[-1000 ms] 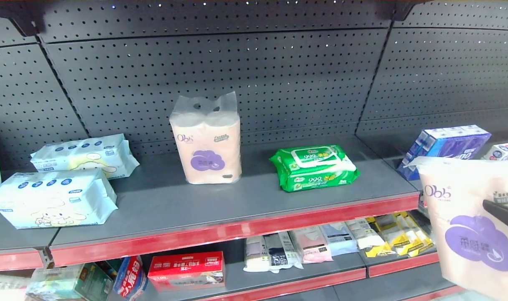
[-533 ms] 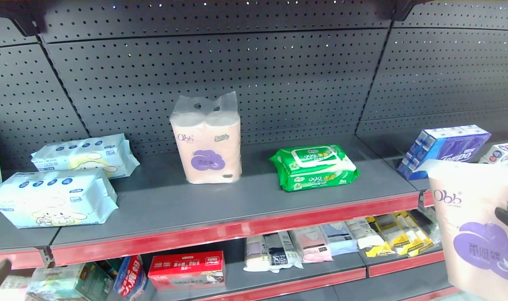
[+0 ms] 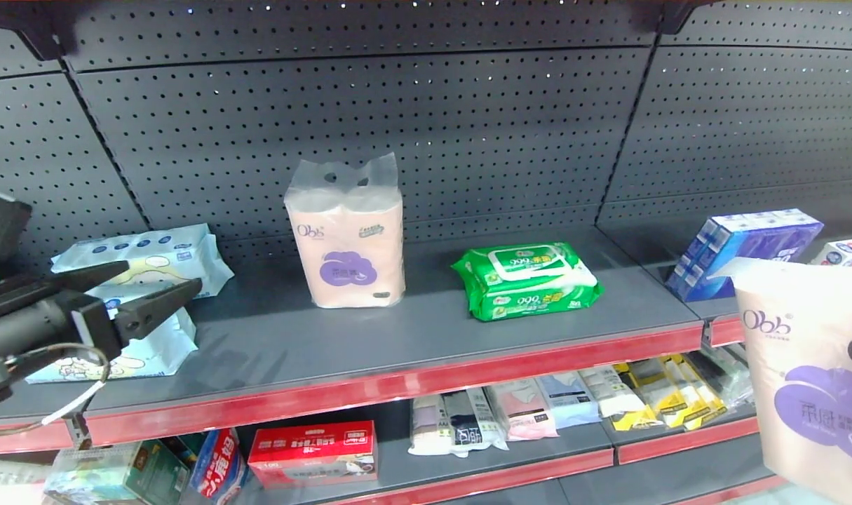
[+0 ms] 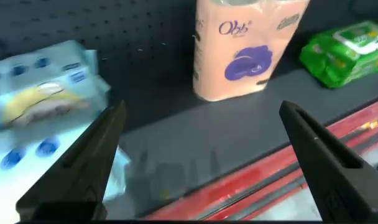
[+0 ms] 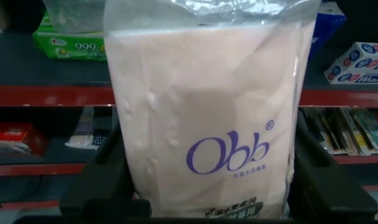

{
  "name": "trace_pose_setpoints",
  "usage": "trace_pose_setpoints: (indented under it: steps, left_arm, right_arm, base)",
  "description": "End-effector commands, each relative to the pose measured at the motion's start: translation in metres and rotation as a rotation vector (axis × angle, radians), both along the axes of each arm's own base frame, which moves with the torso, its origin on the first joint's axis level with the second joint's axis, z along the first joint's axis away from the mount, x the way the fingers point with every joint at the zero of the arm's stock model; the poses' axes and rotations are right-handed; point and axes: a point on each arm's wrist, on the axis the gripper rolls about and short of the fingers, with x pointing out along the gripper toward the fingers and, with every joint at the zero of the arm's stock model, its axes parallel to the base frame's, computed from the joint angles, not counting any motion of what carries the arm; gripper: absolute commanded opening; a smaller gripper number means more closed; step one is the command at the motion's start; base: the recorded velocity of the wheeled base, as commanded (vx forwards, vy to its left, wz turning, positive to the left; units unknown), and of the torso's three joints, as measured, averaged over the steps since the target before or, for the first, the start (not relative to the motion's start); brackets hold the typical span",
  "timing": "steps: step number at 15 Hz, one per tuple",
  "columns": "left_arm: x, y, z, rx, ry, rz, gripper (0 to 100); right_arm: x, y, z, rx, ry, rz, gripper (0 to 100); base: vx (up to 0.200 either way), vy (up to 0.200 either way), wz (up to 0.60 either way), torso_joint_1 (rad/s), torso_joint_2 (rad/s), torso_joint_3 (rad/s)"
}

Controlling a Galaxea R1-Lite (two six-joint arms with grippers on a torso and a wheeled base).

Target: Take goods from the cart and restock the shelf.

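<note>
We are holding the left gripper [image 3: 164, 275] wide open and empty, the grey shelf [image 3: 397, 337] before its jaws, and gripping a tissue pack [image 5: 201, 93] in the right gripper [image 5: 211, 180].

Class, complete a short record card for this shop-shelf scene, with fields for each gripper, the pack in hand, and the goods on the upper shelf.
left gripper: open, empty, in front of the light blue tissue packs
right gripper: shut on the held roll pack, low at the right
shelf centre: standing roll pack, upright, same design
right of it: green wipes pack, lying flat
next bay, right: blue box, tilted
</note>
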Motion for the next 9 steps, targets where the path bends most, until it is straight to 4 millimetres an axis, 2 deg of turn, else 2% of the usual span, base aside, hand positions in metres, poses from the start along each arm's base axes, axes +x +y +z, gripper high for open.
trace_pose_setpoints:
  steps: [1, 2, 5, 9]
  left_arm:
    - [0.077, 0.031, -0.045, 0.086, 0.050, -0.027, 100]
    - [0.089, 0.036, -0.047, 0.072, 0.025, -0.068, 100]
    - [0.104, 0.037, -0.048, 0.025, 0.004, -0.245, 100]
    - [0.124, 0.037, -0.041, 0.004, -0.040, -0.385, 100]
  right_arm:
    - [0.001, 0.000, 0.001, -0.002, 0.001, -0.001, 0]
    - [0.002, 0.000, 0.001, -0.010, 0.005, -0.005, 0]
    - [0.004, -0.001, 0.004, -0.027, 0.002, -0.011, 0]
    - [0.002, -0.001, 0.003, -0.045, 0.004, -0.025, 0]
  base:
    - [0.000, 0.000, 0.00, 0.000, 0.00, 0.000]
    - [0.000, 0.000, 0.00, 0.000, 0.00, 0.000]
    - [0.000, 0.000, 0.00, 0.000, 0.00, 0.000]
    - [0.000, 0.000, 0.00, 0.000, 0.00, 0.000]
